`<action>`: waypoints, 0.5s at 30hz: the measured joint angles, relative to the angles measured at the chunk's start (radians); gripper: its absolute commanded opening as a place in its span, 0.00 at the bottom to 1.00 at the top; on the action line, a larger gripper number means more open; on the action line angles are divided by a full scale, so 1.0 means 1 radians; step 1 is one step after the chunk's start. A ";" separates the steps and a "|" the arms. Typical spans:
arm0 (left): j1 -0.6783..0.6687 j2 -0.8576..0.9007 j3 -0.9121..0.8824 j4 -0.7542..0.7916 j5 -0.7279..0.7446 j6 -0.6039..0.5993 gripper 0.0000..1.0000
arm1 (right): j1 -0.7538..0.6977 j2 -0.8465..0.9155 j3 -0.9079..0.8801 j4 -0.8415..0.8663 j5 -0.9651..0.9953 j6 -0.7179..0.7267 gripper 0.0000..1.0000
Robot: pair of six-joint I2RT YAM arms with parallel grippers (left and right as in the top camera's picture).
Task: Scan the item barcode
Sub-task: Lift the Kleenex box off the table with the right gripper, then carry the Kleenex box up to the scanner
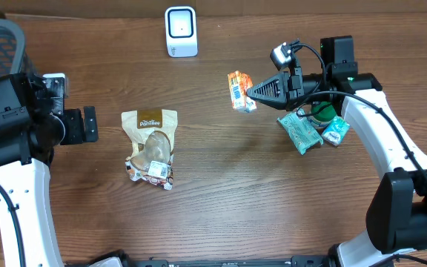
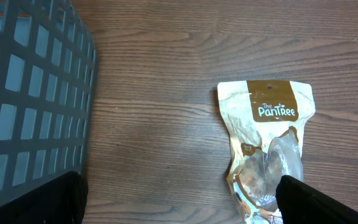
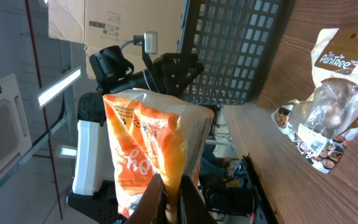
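My right gripper (image 1: 250,93) is clamped on the orange packet (image 1: 240,90), pinching one edge and holding it clear of the surface (image 1: 221,185). The white scanner (image 1: 181,31) stands ahead of the packet and off to my left, well apart, near the far edge. The packet's long axis runs roughly near-to-far, so I judge its broad face is not yet turned toward the scanner. My left gripper (image 1: 89,124) is spread wide, empty, and farther from the scanner.

**Legible markings**

The beige pouch (image 2: 266,149) bears a brown banner reading "The PanTree" in white letters. White lettering on the orange packet (image 3: 154,155) and black print on the cardboard box (image 3: 104,22) cannot be read.
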 measured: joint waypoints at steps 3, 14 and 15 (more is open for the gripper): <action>0.000 0.000 0.000 0.000 0.000 0.000 1.00 | 0.000 0.000 0.000 0.000 0.006 0.000 0.04; 0.000 0.000 0.000 0.000 0.000 0.000 1.00 | 0.008 0.000 0.001 -0.111 0.230 0.008 0.04; 0.000 0.000 0.000 0.000 0.000 0.000 0.99 | 0.016 0.000 0.002 -0.146 0.294 0.007 0.04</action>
